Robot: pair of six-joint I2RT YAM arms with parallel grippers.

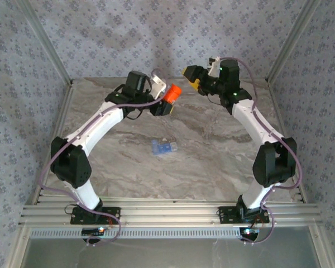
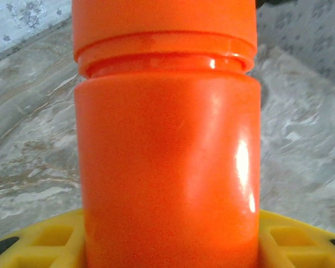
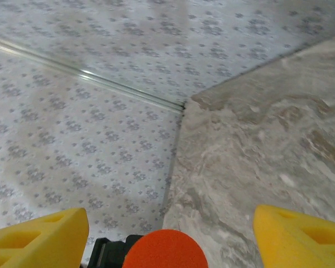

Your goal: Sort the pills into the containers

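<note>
Spanning the marbled table, the left arm and right arm meet near its far edge. The left gripper clamps one orange bottle, held off the surface. The right gripper has its fingers gaping wide either side of the bottle's cap, not touching it. One pale blue container sits mid-table.

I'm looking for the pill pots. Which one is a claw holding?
The orange bottle, gripped by the left claw above the table. The pale blue container lies on the table with no claw on it.
</note>
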